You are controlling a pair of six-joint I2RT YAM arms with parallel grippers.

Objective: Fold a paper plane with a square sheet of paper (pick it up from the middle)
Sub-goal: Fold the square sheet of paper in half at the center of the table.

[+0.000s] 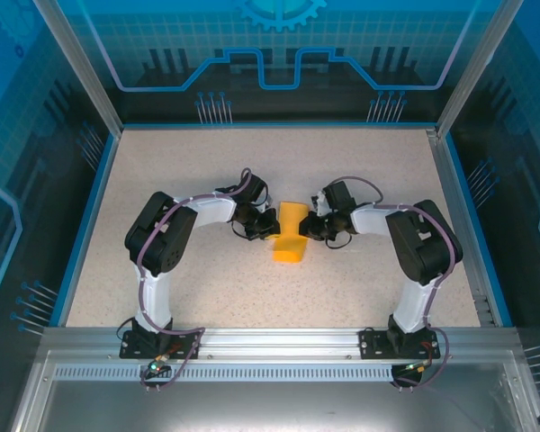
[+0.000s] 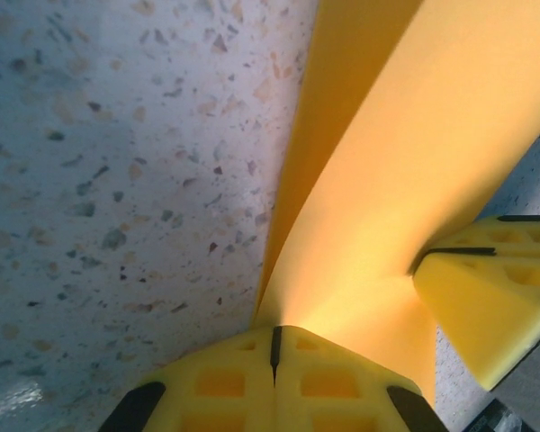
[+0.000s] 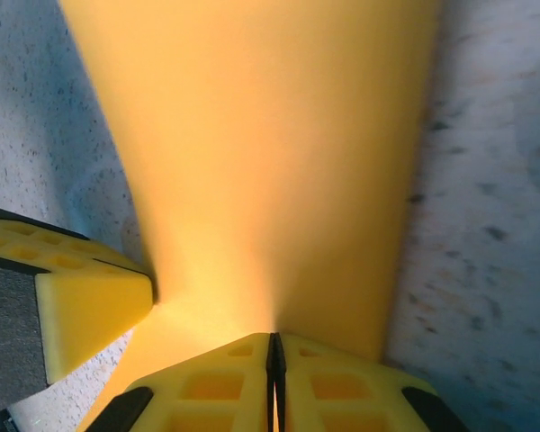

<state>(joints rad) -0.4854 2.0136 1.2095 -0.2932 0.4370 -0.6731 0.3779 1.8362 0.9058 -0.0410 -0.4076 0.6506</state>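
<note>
Blue translucent panels with printed line patterns enclose the cell on three sides, and an aluminium rail (image 1: 279,340) crosses the lower part of the top view. Within them lies a speckled beige table (image 1: 207,162) with a blue border.

Left arm (image 1: 162,243) and right arm (image 1: 423,243), black and white, rise from the rail at lower left and lower right. Both bend inward and meet near the centre of the frame.

Orange sheet of paper (image 1: 291,236): at the centre of the table, between the two wrists. It is folded to a narrow shape, wider at its lower end. In the left wrist view the paper (image 2: 414,162) runs from lower centre to upper right, lifted off the table. In the right wrist view it (image 3: 270,153) spreads upward from lower centre.

Left gripper (image 1: 272,225): touching the paper's left side. In its own view (image 2: 274,346) the yellow fingers are closed to a thin seam, pinching the paper's edge.

Right gripper (image 1: 311,225): touching the paper's right side. In its own view (image 3: 274,346) the jaws are nearly closed on the paper, still slightly apart. One of its fingers (image 2: 490,297) appears at the lower right of the left wrist view.
</note>
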